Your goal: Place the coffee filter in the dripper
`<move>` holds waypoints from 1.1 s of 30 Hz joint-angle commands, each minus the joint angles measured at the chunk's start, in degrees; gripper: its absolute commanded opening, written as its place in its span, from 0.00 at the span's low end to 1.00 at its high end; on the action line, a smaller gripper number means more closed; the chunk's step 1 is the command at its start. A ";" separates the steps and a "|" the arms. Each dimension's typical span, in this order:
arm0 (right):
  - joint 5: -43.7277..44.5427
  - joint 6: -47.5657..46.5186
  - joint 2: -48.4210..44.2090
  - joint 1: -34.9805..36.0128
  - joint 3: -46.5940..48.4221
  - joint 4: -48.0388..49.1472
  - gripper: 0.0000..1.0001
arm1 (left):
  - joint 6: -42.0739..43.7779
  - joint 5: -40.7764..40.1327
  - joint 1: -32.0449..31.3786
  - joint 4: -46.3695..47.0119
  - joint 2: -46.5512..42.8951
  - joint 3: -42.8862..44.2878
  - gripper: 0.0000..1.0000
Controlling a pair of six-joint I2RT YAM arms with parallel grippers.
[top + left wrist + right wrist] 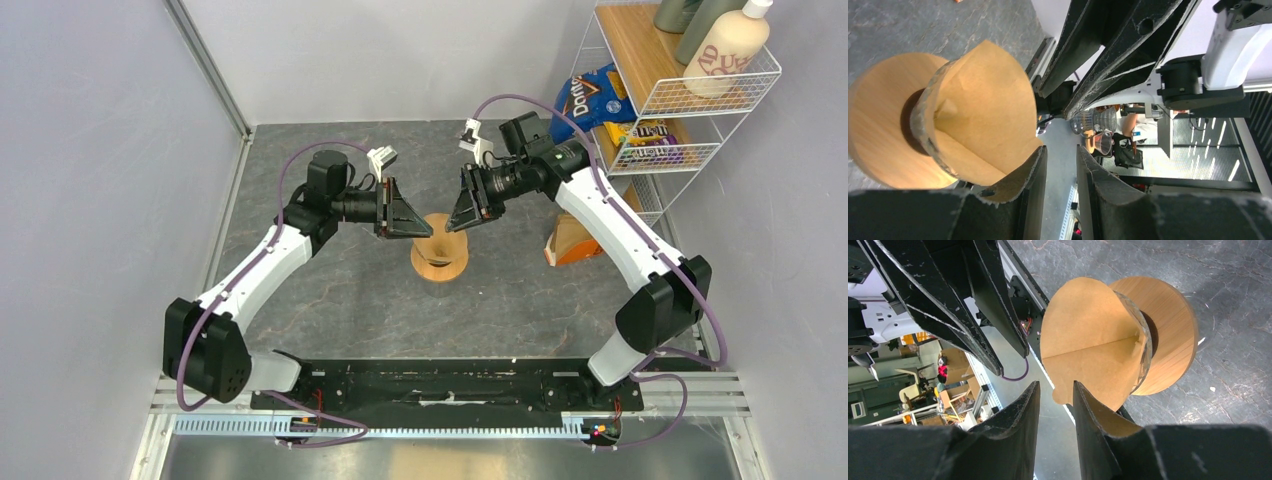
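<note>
The left pincer (1060, 149) and right pincer (1056, 384) flank the coffee filter (983, 100), seated in the dripper (873, 130) just beyond their narrowly parted, empty tips, where a brushing finger could drag the paper askew.

Coffee filter (1088, 340) seated in dripper (1170, 335), right gripper (1055, 386) jaws narrowly parted at its edge

Left claw (428, 230), right claw (452, 225) hem dripper (440, 270); near side seemingly open.
</note>
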 commanded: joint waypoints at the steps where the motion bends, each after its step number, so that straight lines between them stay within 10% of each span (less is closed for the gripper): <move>1: -1.42 0.53 0.04 -0.16 -1.52 2.87 0.38 | 6.02 -2.93 0.31 -5.37 0.89 0.93 0.34; 33: -0.48 -1.24 2.74 -0.07 -3.59 2.82 0.37 | 12.50 -5.94 -0.11 -11.88 4.16 2.62 0.34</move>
